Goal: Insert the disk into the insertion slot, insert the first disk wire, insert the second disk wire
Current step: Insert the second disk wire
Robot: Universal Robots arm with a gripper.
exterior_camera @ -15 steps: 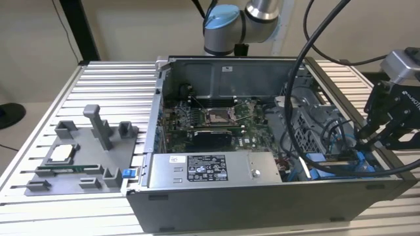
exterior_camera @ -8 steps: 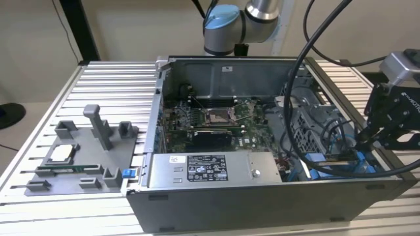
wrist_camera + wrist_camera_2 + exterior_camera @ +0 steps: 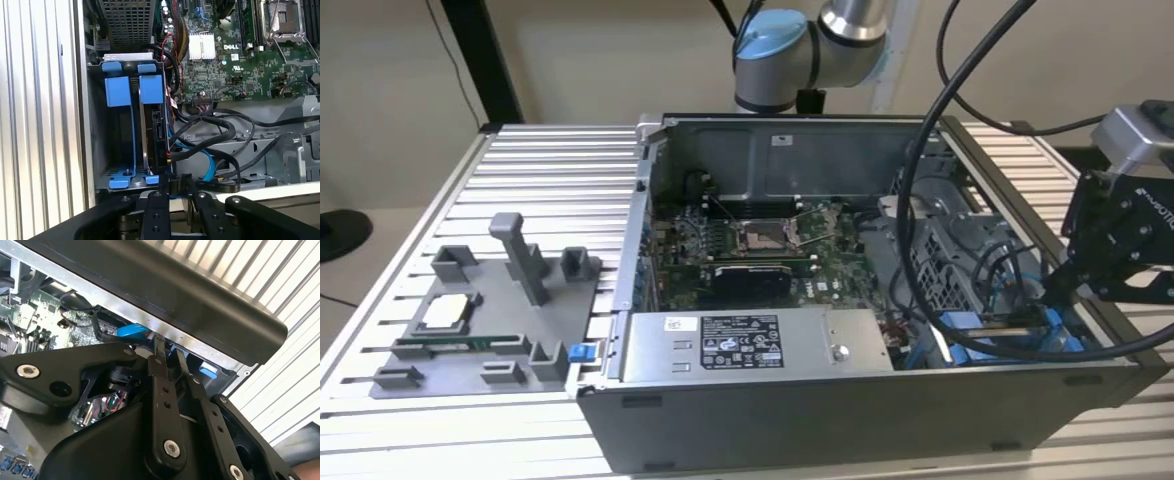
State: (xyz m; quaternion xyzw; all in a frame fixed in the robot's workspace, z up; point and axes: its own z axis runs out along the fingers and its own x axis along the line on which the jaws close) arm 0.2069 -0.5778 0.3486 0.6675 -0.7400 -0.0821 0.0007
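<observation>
An open computer case (image 3: pixel 854 420) sits on a ribbed metal worktop (image 3: pixel 547 180), with a grey moulded fixture (image 3: pixel 480 320) beside it on the exterior view's left. Inside the case lie a green motherboard (image 3: pixel 761 250) and a labelled grey power-supply box (image 3: pixel 747 345). The arm reaches over the case on the exterior view's right, and the pincer (image 3: pixel 1067 295) dips into the corner where the blue-tabbed insertion slot (image 3: pixel 987 335) is. In the first wrist view the insertion slot (image 3: pixel 116 150) stands next to the case wall, just below a perforated metal cage (image 3: pixel 127 22). The disk (image 3: pixel 156 132) stands on edge in the slot, in the compartment nearer the motherboard (image 3: pixel 225 65), and the blue tab of its frame sits level with the neighbouring tab. A bundle of black cables (image 3: pixel 215 125) loops across the metal floor close beside the disk, and a light blue cable (image 3: pixel 207 167) runs under them (its end is hidden behind the arm). The pincer (image 3: pixel 179 181) hovers right at the near end of the disk, with something small and dark at its tip. It is clenched, not released. In the second wrist view the pincer (image 3: pixel 167 352) points at the slot's corner under the case's dark rim, just beside a bright blue plastic piece (image 3: pixel 132 331).
</observation>
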